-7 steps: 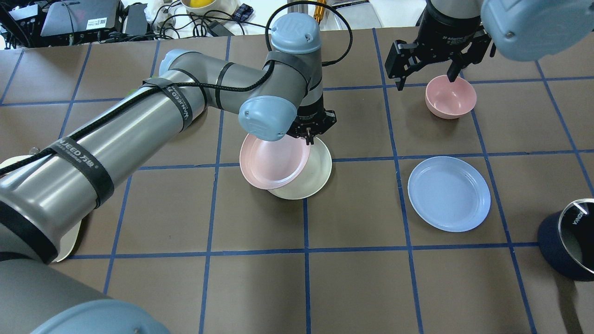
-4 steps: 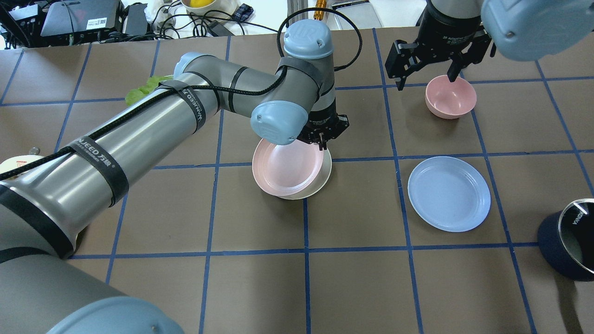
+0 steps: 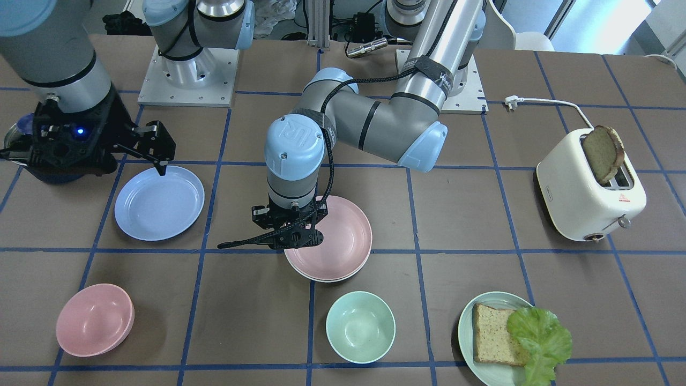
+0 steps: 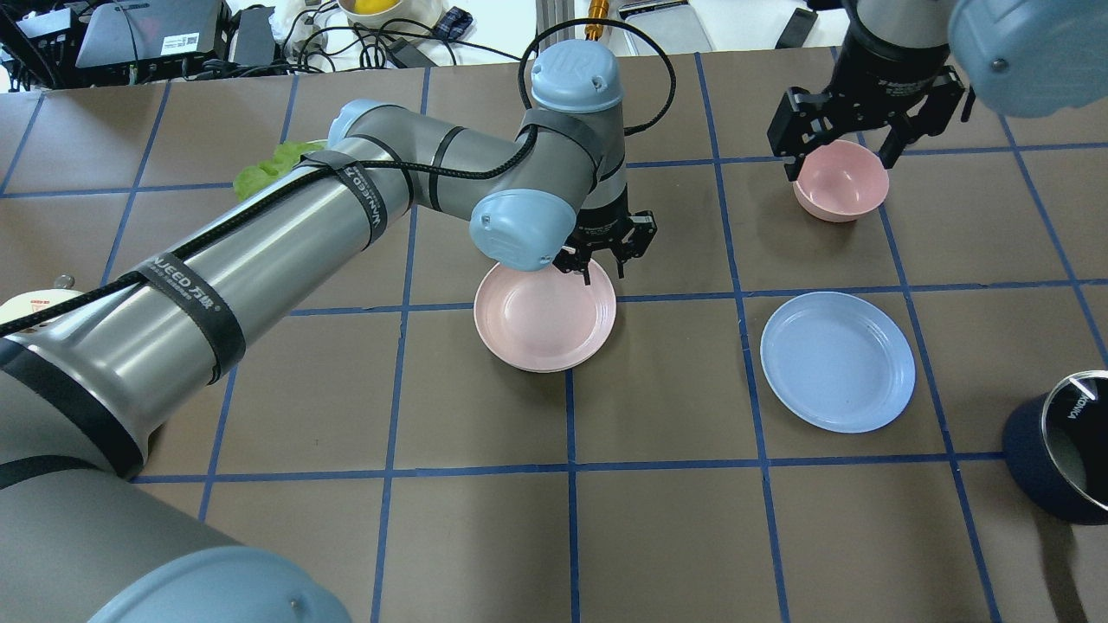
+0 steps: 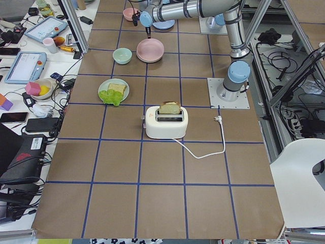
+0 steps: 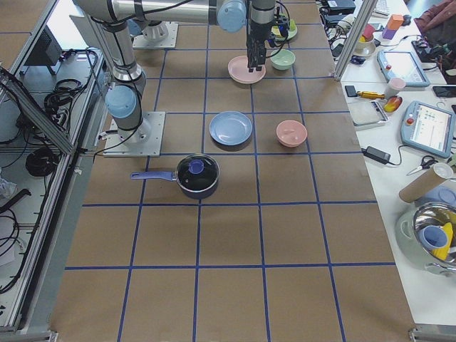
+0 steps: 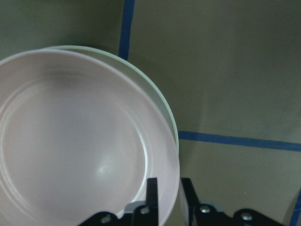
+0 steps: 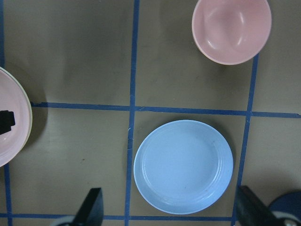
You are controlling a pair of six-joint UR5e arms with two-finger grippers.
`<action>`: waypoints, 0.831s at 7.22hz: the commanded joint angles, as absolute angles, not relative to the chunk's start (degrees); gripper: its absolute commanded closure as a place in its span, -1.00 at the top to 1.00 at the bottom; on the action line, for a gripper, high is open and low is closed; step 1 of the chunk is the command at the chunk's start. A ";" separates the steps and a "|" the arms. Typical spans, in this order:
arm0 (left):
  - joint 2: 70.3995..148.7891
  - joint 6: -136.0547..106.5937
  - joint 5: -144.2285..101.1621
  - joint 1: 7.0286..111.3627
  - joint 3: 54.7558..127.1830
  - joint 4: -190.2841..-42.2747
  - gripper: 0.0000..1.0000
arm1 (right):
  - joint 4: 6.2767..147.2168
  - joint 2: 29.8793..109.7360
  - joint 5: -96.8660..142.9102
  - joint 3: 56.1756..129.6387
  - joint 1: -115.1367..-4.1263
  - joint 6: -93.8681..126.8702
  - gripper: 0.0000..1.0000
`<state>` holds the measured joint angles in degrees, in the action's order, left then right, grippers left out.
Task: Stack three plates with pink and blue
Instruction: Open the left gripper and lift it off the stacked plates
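The pale pink plate lies flat on the cream-white plate, of which only a thin rim shows. My left gripper stands upright at the pink plate's right rim. In the left wrist view its fingers straddle that rim and are opening. The light blue plate lies alone to the right and shows in the right wrist view. My right gripper hangs wide open and empty above the table, over the pink bowl.
A dark blue pot stands at the right edge. A mint bowl, a mint plate with bread and lettuce and a toaster stand on the robot's left half and far side.
My left gripper carried the pink plate to the right and set it squarely over the cream-white plate, which is now almost covered. My right gripper shifted to the right above the pink bowl.
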<state>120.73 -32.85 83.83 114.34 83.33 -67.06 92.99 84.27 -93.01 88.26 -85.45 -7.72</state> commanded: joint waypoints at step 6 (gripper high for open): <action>110.33 -19.52 84.46 97.77 71.03 -89.69 1.00 | 111.81 84.37 -97.30 107.08 -72.35 -20.29 1.00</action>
